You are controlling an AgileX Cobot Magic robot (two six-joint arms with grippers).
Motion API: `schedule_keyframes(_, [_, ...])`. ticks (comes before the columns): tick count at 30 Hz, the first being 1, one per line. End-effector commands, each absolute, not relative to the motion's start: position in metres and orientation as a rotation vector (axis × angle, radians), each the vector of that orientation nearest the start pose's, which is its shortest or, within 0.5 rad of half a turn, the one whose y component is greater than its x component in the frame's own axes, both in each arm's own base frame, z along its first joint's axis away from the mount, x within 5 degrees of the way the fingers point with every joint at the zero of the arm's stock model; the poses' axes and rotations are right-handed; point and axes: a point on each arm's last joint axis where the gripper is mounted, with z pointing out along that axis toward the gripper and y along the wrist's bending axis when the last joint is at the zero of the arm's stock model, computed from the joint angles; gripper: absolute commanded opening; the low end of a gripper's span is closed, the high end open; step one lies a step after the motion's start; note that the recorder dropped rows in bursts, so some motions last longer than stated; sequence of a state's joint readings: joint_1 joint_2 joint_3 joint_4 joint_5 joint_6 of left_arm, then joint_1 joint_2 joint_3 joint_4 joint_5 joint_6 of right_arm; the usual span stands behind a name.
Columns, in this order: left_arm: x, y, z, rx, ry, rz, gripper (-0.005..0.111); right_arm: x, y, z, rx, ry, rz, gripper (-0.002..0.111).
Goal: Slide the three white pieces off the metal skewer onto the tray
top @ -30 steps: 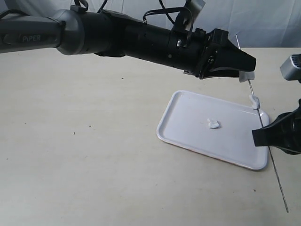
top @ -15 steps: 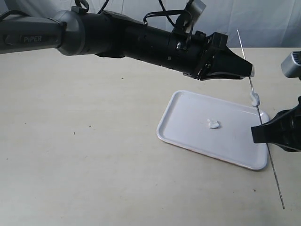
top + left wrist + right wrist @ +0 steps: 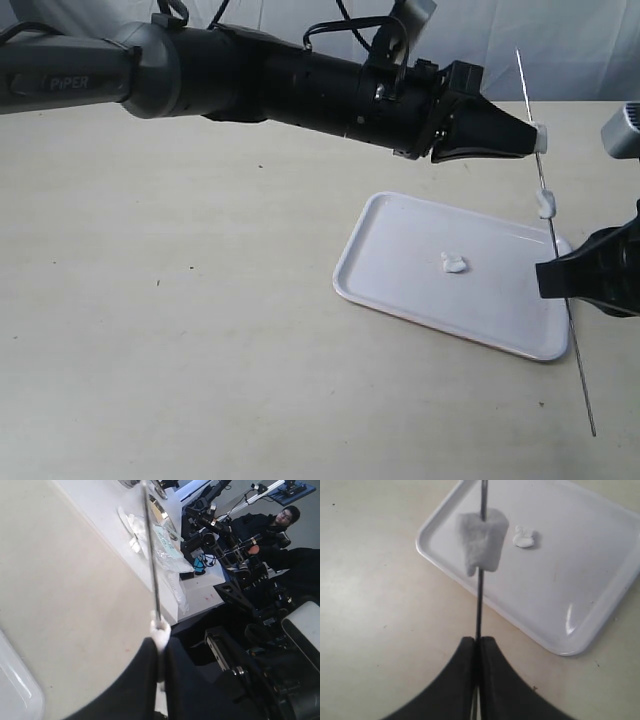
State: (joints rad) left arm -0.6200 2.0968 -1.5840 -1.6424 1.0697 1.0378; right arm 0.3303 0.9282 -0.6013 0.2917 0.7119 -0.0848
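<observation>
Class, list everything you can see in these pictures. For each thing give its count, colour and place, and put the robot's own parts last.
table: one, beige, under everything.
backdrop: one, white, behind the table.
tray: one, white, on the table, right of middle.
skewer: one, silver-grey, held steeply tilted by the tray's right end.
white pieces: three, white; loose piece on the tray, upper piece and lower piece threaded on the skewer.
left gripper: one, black, shut on the upper piece.
right gripper: one, black, shut on the skewer below the lower piece.

left jaws: pinching white piece | metal skewer: threads piece, extends past tips | tray: corner visible
</observation>
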Motion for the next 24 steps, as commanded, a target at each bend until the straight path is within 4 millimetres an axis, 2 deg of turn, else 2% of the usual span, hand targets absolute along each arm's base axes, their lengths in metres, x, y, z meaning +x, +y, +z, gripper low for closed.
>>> schedule_keyframes(1, [0.330,-0.330,0.258,0.701,1.963,-1.814,0.000,0.144,0.071,0.260,-0.368,2.546,0.460,-0.001])
schedule_keyframes(11, [0.334,-0.330,0.258,0.686,1.933,-1.765,0.000,0.134,0.068,0.236,-0.384,2.621,0.458,-0.001])
schedule_keyframes(16, [0.338,-0.330,0.257,0.656,1.944,-1.707,0.000,0.132,0.068,0.233,-0.389,2.636,0.457,-0.001])
schedule_keyframes(24, [0.358,-0.309,0.257,0.580,1.950,-1.669,0.000,0.130,0.067,0.232,-0.411,2.663,0.451,-0.001])
